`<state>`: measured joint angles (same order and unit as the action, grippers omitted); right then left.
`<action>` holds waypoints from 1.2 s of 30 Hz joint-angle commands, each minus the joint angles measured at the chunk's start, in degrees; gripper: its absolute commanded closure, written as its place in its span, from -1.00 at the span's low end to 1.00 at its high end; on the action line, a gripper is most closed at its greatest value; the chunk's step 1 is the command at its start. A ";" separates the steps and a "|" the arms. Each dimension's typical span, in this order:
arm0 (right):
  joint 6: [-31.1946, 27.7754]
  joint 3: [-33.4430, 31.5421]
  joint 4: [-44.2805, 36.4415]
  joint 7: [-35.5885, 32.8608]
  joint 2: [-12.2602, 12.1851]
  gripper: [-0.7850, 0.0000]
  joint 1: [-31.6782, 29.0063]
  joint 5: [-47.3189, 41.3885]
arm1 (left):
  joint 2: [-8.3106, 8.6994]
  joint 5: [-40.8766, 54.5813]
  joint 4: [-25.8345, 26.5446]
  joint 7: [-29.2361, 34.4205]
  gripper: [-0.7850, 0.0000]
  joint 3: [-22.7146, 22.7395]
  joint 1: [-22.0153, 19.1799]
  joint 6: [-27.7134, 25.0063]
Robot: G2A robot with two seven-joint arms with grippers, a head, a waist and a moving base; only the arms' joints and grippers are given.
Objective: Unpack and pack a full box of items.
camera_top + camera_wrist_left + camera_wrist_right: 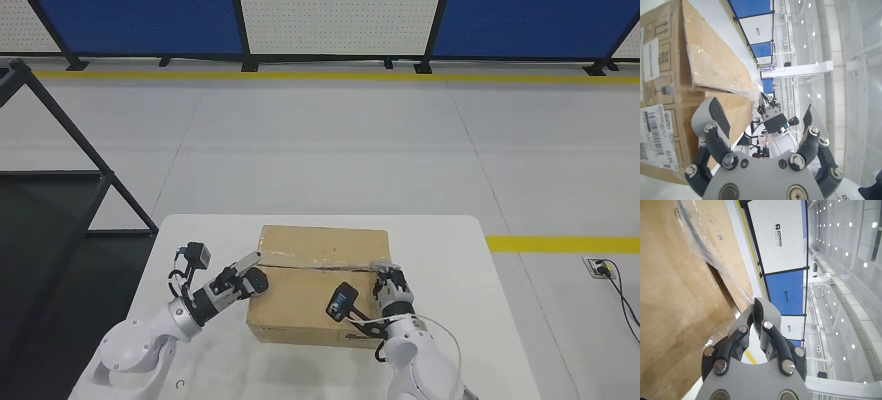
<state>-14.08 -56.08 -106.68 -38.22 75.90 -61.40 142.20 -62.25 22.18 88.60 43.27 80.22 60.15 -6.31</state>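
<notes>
Evidently the job is at its very first stage. The right gripper [753, 308] has its jaws pressed together on the loose end of the clear tape [728, 275]. The tape runs taut from the fingertips back to the seam along the top of the cardboard box [676, 298]. Where the strip has come away, a dark slit shows between the two top flaps, but both flaps lie flat and nothing inside is visible.

At the opposite end of the box, the left gripper [254, 280] has its jaws spread wide and holds nothing. One finger pad [719, 115] sits just beside the end of the near flap, by the corner where the labels are stuck. Whether it actually presses on the cardboard cannot be told.

The box stands upright in the middle of the tabletop [200, 240], its far long side close to the far edge, with one arm at each short end. Glossy film lies over the far flap and over the seam near the left gripper's end. I judge that most of the seal is yet to be stripped.

What looks done is this much: the tape end is lifted and gripped, and part of the seam is freed. What is left is nearly the whole task: finish pulling the tape, fold the flaps open, lift every item out onto the tabletop, then put them all back in and close the box.
</notes>
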 commanded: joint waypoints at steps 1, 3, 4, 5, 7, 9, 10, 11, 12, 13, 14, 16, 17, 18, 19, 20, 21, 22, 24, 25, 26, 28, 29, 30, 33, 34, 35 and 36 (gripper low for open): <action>-0.33 -0.17 -0.46 0.22 0.05 1.00 -0.43 0.70 | 0.01 0.04 -0.08 0.05 -1.00 0.02 -0.12 0.05; -0.51 -0.39 -0.82 0.18 0.11 1.00 -0.77 1.29 | 0.01 0.06 -0.17 0.10 -1.00 0.03 -0.21 0.07; -0.62 -0.50 -1.00 0.08 0.14 1.00 -0.94 1.81 | 0.02 0.07 -0.21 0.13 -1.00 0.03 -0.25 0.07; -0.50 -0.66 -1.19 -0.19 0.17 1.00 -1.12 2.42 | 0.02 0.08 -0.26 0.15 -1.00 0.03 -0.27 0.06; -0.53 -0.77 -1.32 -0.66 0.25 1.00 -1.49 3.80 | 0.02 0.21 -0.42 0.13 -1.00 0.08 -0.32 0.01; -0.87 -0.74 -1.29 -0.89 0.31 1.00 -1.75 5.46 | 0.03 0.23 -0.49 0.18 -1.00 0.08 -0.34 -0.04; -1.10 -0.68 -1.29 -0.83 0.36 1.00 -1.88 5.90 | 0.04 0.24 -0.52 0.19 -1.00 0.09 -0.36 -0.06; -1.44 -0.65 -1.29 -0.58 0.40 1.00 -1.92 6.33 | 0.04 0.25 -0.54 0.21 -1.00 0.10 -0.37 -0.07; -1.78 -0.70 -1.18 -0.71 0.44 1.00 -1.97 7.02 | 0.05 0.26 -0.56 0.23 -1.00 0.11 -0.38 -0.07; -2.21 -0.62 -1.09 -0.78 0.49 1.00 -1.98 7.70 | 0.04 0.34 -0.58 0.18 -1.00 0.13 -0.37 -0.07; -2.69 -0.47 -1.00 -0.70 0.54 1.00 -1.94 8.38 | 0.04 0.37 -0.58 0.14 -1.00 0.13 -0.36 -0.07; -3.51 -0.20 -0.90 0.01 0.64 1.00 -1.95 9.16 | 0.02 0.77 -0.59 -0.28 -1.00 0.25 -0.31 -0.09; -3.80 -0.19 -0.89 0.29 0.68 1.00 -1.97 9.63 | -0.01 1.22 -0.59 -0.62 -1.00 0.35 -0.25 -0.12; -3.93 -0.19 -0.87 0.41 0.72 1.00 -2.04 10.15 | -0.03 1.70 -0.56 -0.87 -1.00 0.46 -0.18 -0.16; -4.20 -0.13 -0.83 0.61 0.76 1.00 -2.12 10.67 | -0.05 2.10 -0.54 -1.25 -1.00 0.62 -0.10 -0.27; -4.36 -0.08 -0.83 0.73 0.79 1.00 -2.20 11.32 | -0.09 2.73 -0.48 -1.78 -1.00 0.81 0.01 -0.48; -4.48 -0.04 -0.88 0.97 0.84 1.00 -2.34 11.62 | -0.14 3.63 -0.43 -2.18 -1.00 0.99 0.13 -0.56; -4.69 -0.03 -0.89 1.03 0.85 1.00 -2.38 12.54 | -0.17 4.38 -0.40 -2.79 -1.00 1.29 0.20 -0.66; -4.97 0.19 -0.89 1.00 0.92 1.00 -2.63 14.50 | -0.25 5.91 -0.33 -3.66 -1.00 1.64 0.28 -0.18; -5.14 0.24 -0.92 1.01 0.95 1.00 -2.67 14.93 | -0.26 6.15 -0.33 -3.83 -1.00 1.73 0.27 -0.05; -5.33 0.27 -0.99 1.04 1.01 1.00 -2.76 15.36 | -0.30 6.82 -0.35 -4.01 -1.00 1.80 0.25 0.31; -6.10 0.34 -0.99 0.60 1.08 1.00 -2.88 16.99 | -0.34 7.64 -0.52 -4.38 -1.00 1.97 0.13 0.76; -6.41 0.42 -0.92 0.20 1.15 1.00 -2.95 17.72 | -0.37 7.83 -0.63 -4.67 -1.00 1.96 0.04 1.11; -6.81 0.52 -0.82 0.05 1.22 1.00 -2.97 18.30 | -0.40 7.81 -0.73 -4.95 -1.00 1.84 -0.05 1.51; -7.42 0.59 -0.73 -0.18 1.43 1.00 -3.17 19.31 | -0.56 8.20 -1.08 -6.56 -1.00 1.45 -0.55 2.62; -7.62 0.60 -0.75 -0.17 1.50 1.00 -3.27 19.57 | -0.64 8.55 -1.17 -7.08 -1.00 1.28 -0.75 2.91; -7.91 0.63 -0.76 0.01 1.56 1.00 -3.36 19.82 | -0.72 8.82 -1.18 -7.39 -1.00 1.09 -0.95 3.03; -8.20 0.61 -0.80 0.20 1.61 1.00 -3.43 20.02 | -0.79 9.05 -1.21 -7.72 -1.00 0.91 -1.11 3.08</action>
<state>-22.09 -55.46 -107.44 -38.19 77.48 -64.79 162.09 -62.98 31.05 87.40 35.78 81.29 59.16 -3.25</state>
